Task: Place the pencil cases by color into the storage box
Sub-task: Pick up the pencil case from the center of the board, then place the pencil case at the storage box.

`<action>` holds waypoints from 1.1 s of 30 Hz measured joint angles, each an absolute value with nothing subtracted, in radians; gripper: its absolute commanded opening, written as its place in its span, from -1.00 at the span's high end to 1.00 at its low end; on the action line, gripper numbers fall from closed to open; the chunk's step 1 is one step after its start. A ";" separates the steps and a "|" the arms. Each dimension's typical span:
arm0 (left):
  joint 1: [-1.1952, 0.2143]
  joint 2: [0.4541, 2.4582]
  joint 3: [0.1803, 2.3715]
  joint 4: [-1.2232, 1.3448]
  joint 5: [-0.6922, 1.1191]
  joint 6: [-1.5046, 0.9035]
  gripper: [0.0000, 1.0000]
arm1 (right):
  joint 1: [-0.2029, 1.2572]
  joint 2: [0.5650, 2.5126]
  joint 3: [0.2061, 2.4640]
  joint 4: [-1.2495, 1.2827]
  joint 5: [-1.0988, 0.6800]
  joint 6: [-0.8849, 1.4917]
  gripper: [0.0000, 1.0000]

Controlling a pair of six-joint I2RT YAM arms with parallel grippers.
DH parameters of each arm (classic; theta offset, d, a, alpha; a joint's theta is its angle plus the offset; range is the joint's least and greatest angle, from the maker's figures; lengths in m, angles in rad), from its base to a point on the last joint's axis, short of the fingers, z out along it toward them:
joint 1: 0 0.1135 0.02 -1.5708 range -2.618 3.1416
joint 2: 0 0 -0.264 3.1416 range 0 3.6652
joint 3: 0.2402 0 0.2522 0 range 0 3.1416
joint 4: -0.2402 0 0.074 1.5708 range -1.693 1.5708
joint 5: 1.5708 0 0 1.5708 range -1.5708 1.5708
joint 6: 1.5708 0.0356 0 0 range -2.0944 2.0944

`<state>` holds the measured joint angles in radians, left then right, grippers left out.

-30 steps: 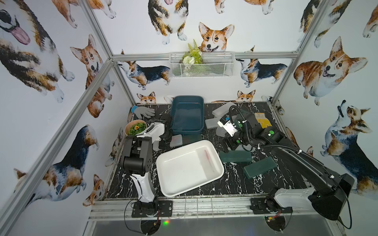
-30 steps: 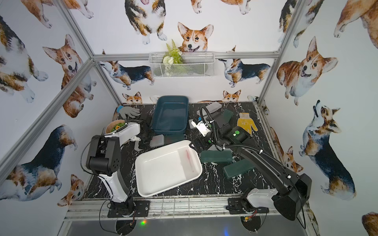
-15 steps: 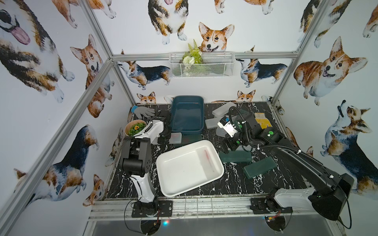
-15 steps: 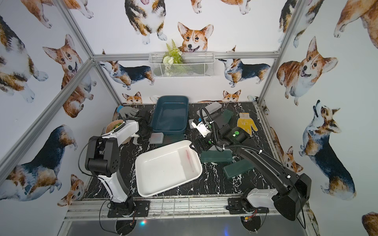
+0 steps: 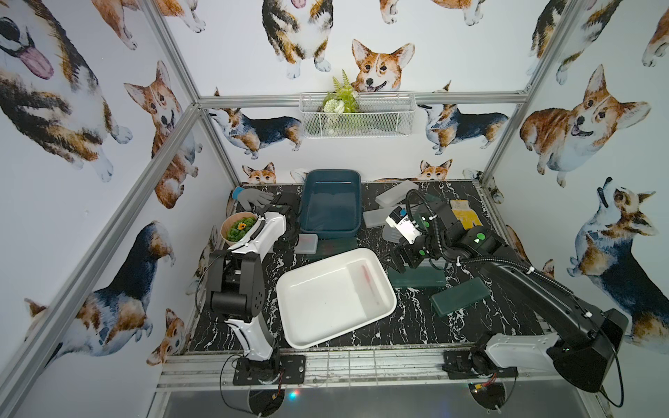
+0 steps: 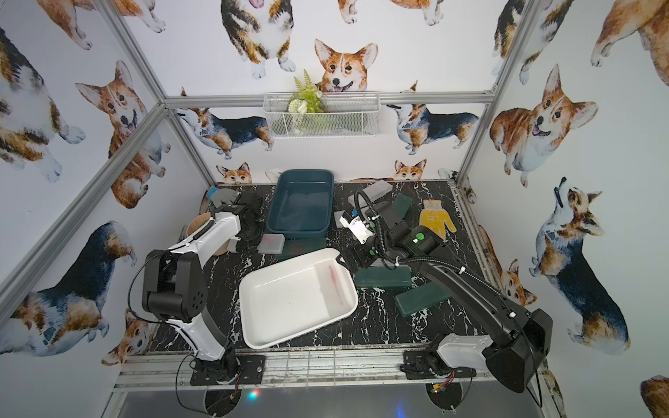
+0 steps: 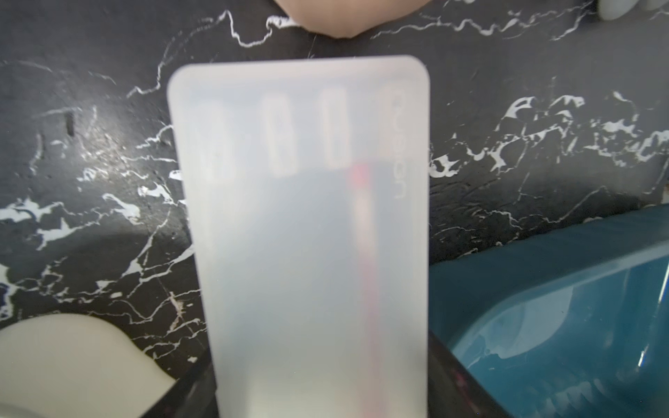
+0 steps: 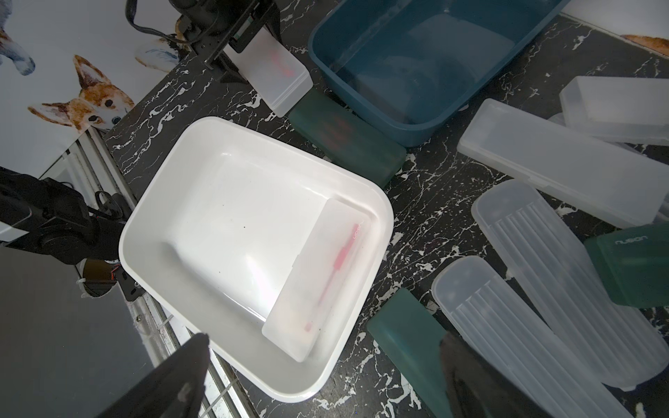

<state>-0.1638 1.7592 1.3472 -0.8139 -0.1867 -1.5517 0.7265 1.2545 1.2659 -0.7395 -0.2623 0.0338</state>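
Found left gripper [image 8: 240,45] pressed shut on one end of a frosted white pencil case [image 7: 300,235], low over the dark tabletop [image 7: 90,163] and just beside a corner of the teal box [image 7: 561,307]. Cannot tell whether lifted clear of the surface. Not yet over either box; placed in a top view between teal box and white box [image 5: 289,289].

Found right gripper [image 5: 400,258] spread wide, holding nothing, hovering over one end of a dark green case [image 5: 416,280] lying just beside the white box.

Counted as done: one frosted case in the white box [image 8: 318,278], flat along one wall, red pen [image 8: 338,260] showing through. Saw no case for certain in the teal box; pale sheen on its floor in the right wrist view, probably reflection.

Counted as left:
- held case, to go with its match in the white box (judgement);
- loose frosted cases [image 8: 561,163] piled on the right gripper's side, at least four, overlapping;
- green case against the teal box [image 5: 333,248];
- green case nearer the front [image 5: 458,297];
- green case at the back [image 6: 402,206], plus the one under the right gripper.

Judged early: one sorted, one in hand, no green placed.
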 measured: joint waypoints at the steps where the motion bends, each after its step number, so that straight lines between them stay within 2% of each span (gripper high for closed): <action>1: -0.164 1.754 1.349 -0.815 -0.192 -1.543 -0.21 | 0.727 1.252 1.264 -0.738 -0.263 0.034 -1.00; 9: -0.164 1.730 1.358 -0.837 -0.211 -1.494 -0.18 | 0.727 1.243 1.263 -0.728 -0.271 0.060 -0.99; 15: -0.187 1.601 1.405 -0.878 -0.252 -1.317 -0.16 | 0.727 1.250 1.267 -0.714 -0.290 0.080 -1.00; 25: -0.413 1.534 1.500 -0.964 -0.314 -1.009 -0.14 | 0.700 1.271 1.281 -0.693 -0.343 0.135 -0.99; 33: -0.542 1.494 1.489 -0.999 -0.347 -0.866 -0.15 | 0.652 1.283 1.290 -0.684 -0.378 0.191 -0.99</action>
